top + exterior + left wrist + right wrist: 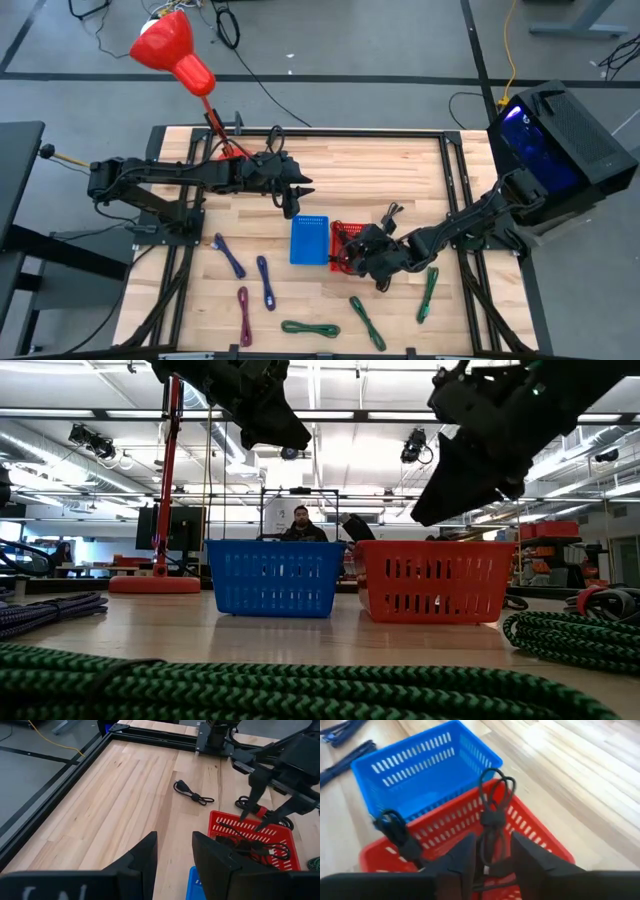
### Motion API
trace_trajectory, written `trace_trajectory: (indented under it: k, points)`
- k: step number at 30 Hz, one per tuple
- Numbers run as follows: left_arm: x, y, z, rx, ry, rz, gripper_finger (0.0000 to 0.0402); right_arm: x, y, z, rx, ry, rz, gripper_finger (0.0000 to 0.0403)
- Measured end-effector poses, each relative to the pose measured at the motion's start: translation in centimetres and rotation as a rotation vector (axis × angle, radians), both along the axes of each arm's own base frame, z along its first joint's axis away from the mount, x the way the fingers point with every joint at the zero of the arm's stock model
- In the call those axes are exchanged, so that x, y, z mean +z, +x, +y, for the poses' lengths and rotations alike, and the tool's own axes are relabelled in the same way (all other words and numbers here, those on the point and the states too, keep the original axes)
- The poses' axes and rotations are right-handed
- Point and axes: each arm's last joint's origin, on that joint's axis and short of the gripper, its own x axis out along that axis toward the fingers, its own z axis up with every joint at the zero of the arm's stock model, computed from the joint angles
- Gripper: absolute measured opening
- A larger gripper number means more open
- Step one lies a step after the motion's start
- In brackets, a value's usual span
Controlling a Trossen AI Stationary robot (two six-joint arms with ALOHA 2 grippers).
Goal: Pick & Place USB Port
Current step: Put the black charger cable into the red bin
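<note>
My right gripper (493, 856) hovers over the red basket (341, 233) and has let go of a coiled black cable (494, 815). A second black cable (397, 834) lies inside the red basket (540, 842). The blue basket (310, 240) stands right beside it, on the left. My left gripper (175, 851) is open and holds nothing. It hangs above the table just beyond the blue basket's far edge (294, 205). Another black cable (194, 794) lies on the wood farther off. My right gripper's two fingers are apart and pinch nothing. The fingers come from above. The tied bundle lies in the red basket, below the fingertips.
Purple and blue cables (230, 256) lie left of the baskets. Green cables (366, 322) lie along the near edge and at the right (428, 293). A red lamp stand (172, 48) stands beyond the far left corner. A black frame rims the table. A person sits behind the table (302, 525).
</note>
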Motion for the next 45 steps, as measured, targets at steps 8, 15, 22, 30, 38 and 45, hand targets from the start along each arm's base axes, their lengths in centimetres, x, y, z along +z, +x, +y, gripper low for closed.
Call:
trace_trajectory:
  k: [8, 15, 22, 30, 38, 45]
  points:
    - [0.0, 0.0, 0.0, 0.0, 0.0, 0.0, 0.0126, 1.0, -1.3, -1.5, -0.061, -0.198, -0.013, 0.0148]
    - [0.0, 0.0, 0.0, -0.01, 0.017, 0.006, 0.0126, 2.2, -3.8, -4.7, -0.1, -0.243, 0.221, 0.0143]
    - [0.0, 0.0, 0.0, -0.011, 0.02, 0.006, 0.0126, 2.5, -5.2, -7.8, -0.029, -0.276, 0.503, 0.0139]
    - [0.0, 0.0, 0.0, -0.011, 0.02, 0.005, 0.0126, 2.1, -4.3, -8.2, 0.435, -0.347, 0.701, 0.0139]
    - [0.0, 0.0, 0.0, -0.008, 0.016, 0.002, 0.0126, 1.9, -4.5, -9.5, 0.58, -0.381, 0.827, 0.0139]
    - [0.0, 0.0, 0.0, -0.007, 0.014, 0.001, 0.0126, 1.8, -4.6, -9.9, 0.705, -0.333, 0.859, 0.0139]
